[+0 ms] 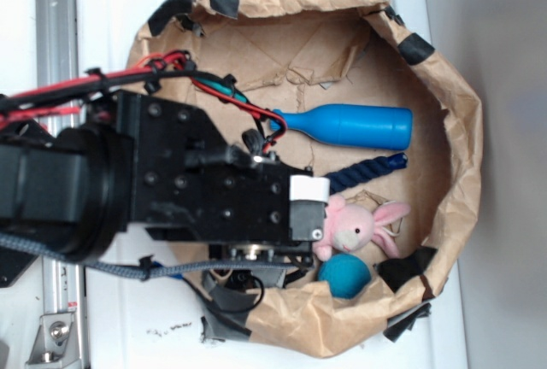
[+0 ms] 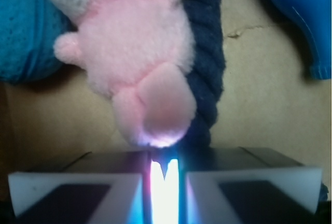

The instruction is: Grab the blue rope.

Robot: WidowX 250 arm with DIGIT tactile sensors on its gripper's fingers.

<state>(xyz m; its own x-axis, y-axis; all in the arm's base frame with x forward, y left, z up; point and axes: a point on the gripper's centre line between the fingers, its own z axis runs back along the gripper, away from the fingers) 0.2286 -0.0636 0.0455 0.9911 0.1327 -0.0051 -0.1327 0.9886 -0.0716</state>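
The blue rope (image 1: 369, 169) lies on the brown paper between the bottle and the pink toy, its near part hidden under my arm. In the wrist view the blue rope (image 2: 205, 63) runs down beside the toy's foot and ends behind my right finger. My gripper (image 2: 165, 157) has its jaws drawn close, with only a thin bright slit between them and a small dark wedge at the slit's top. The rope's thick body is not between the fingers. From outside, the gripper (image 1: 309, 208) sits low at the toy's left side.
A pink plush bunny (image 1: 359, 225) touches the rope, and its foot (image 2: 161, 112) hangs just over the jaws. A teal ball (image 1: 344, 275) lies below it. A bright blue bottle (image 1: 355, 125) lies above the rope. The taped paper bag wall (image 1: 449, 87) rings everything.
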